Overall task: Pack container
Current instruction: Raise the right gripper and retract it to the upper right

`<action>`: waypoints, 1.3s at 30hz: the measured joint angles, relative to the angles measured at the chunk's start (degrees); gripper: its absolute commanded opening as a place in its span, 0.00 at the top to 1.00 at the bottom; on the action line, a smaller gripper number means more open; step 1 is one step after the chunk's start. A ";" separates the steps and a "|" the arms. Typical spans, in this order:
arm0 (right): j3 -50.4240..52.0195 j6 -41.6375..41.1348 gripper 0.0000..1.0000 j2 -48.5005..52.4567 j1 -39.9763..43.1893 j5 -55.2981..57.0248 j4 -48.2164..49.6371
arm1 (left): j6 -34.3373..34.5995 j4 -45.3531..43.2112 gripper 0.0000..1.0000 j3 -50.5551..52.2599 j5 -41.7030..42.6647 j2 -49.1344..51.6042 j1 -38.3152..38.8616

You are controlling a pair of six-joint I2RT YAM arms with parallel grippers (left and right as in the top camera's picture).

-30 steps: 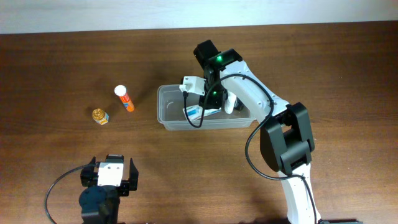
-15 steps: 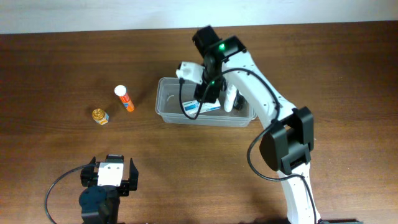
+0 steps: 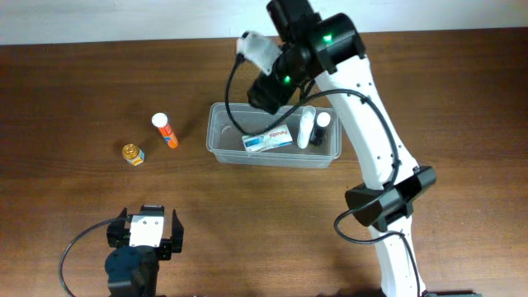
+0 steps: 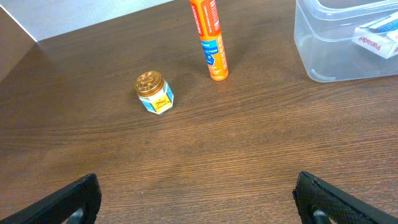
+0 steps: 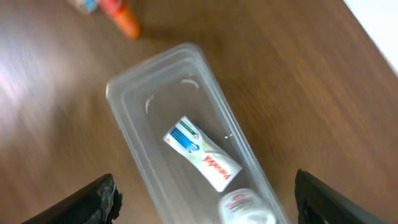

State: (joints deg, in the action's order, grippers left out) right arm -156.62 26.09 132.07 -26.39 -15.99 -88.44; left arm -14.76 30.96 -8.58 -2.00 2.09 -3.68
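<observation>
The clear container (image 3: 218, 142) sits mid-table. A white box with red lettering (image 3: 268, 140) lies flat in it, and a white bottle and a dark one with a white cap stand at its right end. My right gripper (image 3: 266, 89) hangs high over the container's left part, open and empty. In the right wrist view the container (image 5: 118, 93), the box (image 5: 202, 152) and one bottle (image 5: 245, 210) show between the wide-apart fingers (image 5: 93, 199). My left gripper (image 3: 147, 233) rests open near the front edge. An orange tube (image 3: 166, 130) and a small gold-lidded jar (image 3: 132, 154) lie left of the container.
In the left wrist view the jar (image 4: 153, 92) and the orange tube (image 4: 209, 40) lie ahead on bare wood, with the container's corner (image 4: 311, 59) at the right. The right arm's links and cable span the table's right side. A pale wall borders the far edge.
My right gripper has opened and risen out of the container toward the back. The white box stays lying inside. The left arm has not moved.
</observation>
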 measured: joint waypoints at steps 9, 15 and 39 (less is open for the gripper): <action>-9.57 -32.15 0.01 0.00 13.75 3.61 -5.64 | 0.00 0.00 0.00 0.00 0.00 0.00 0.00; -9.81 -41.83 0.01 0.00 29.68 4.13 -8.52 | 0.02 0.00 0.00 0.00 0.00 0.00 0.00; 4.17 -45.35 0.02 0.00 41.53 5.64 -8.55 | 0.02 0.00 0.00 0.00 0.00 0.00 0.00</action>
State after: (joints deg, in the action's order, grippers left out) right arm -152.44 -19.27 132.07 15.14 -10.35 -96.99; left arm -14.74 30.96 -8.58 -2.00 2.09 -3.68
